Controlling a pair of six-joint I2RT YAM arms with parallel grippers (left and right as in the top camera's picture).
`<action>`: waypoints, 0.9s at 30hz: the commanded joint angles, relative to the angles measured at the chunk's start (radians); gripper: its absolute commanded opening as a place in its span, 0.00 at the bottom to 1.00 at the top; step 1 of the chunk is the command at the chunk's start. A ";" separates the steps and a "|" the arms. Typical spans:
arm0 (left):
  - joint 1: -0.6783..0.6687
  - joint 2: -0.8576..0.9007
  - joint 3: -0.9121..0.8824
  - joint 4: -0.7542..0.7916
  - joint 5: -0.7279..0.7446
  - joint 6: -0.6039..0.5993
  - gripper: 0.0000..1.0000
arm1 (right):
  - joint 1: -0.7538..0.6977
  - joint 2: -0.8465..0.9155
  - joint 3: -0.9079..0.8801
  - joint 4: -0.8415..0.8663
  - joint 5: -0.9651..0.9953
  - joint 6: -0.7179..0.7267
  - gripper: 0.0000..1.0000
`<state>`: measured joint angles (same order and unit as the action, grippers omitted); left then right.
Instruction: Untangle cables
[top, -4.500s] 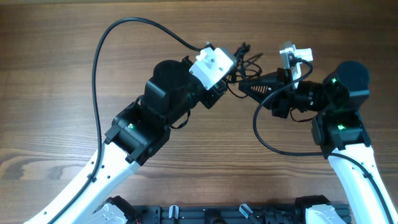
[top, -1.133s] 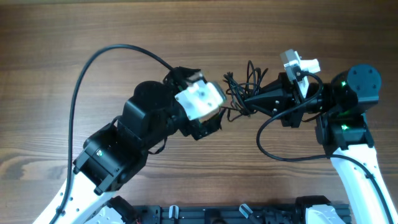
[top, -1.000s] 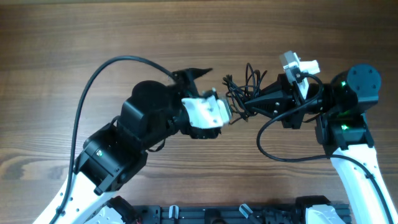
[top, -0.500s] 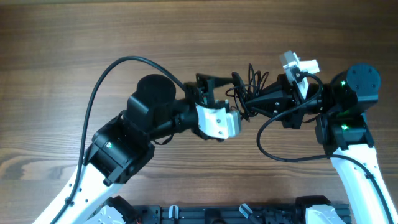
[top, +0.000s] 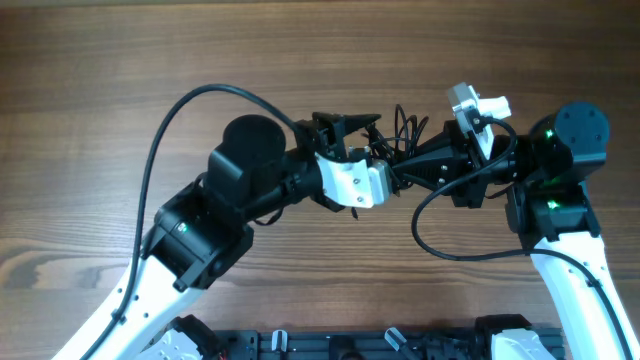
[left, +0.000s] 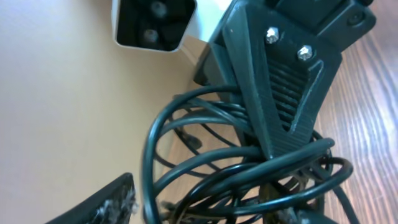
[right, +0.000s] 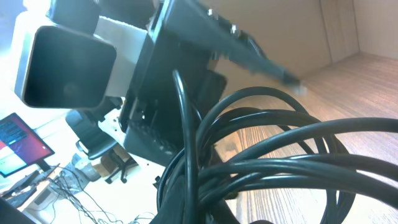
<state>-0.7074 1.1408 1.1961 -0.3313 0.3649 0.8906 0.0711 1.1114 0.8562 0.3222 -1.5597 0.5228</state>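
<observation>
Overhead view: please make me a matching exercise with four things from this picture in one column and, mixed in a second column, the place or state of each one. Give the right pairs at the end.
Column one
1. cables
2. left gripper
3. right gripper
4. thick arm cable

Column two
A. curves in a wide arc at the left of the picture
B. a tangled bundle of loops between the two grippers
C. shut on the bundle, reaching in from the right
D. open, at the left side of the bundle

Right pairs: 1-B, 2-D, 3-C, 4-A
</observation>
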 joint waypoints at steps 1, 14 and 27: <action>-0.001 0.031 0.006 0.003 0.039 0.001 0.49 | 0.005 -0.004 0.008 0.002 -0.064 0.005 0.04; -0.001 0.032 0.006 0.003 -0.070 0.000 0.04 | 0.004 -0.004 0.008 0.004 -0.063 0.003 0.29; -0.001 0.029 0.006 0.016 -0.177 0.000 0.04 | -0.056 -0.004 0.008 -0.004 0.080 0.110 1.00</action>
<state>-0.7067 1.1683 1.1961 -0.3317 0.2111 0.8967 0.0357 1.1114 0.8562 0.3225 -1.5326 0.5831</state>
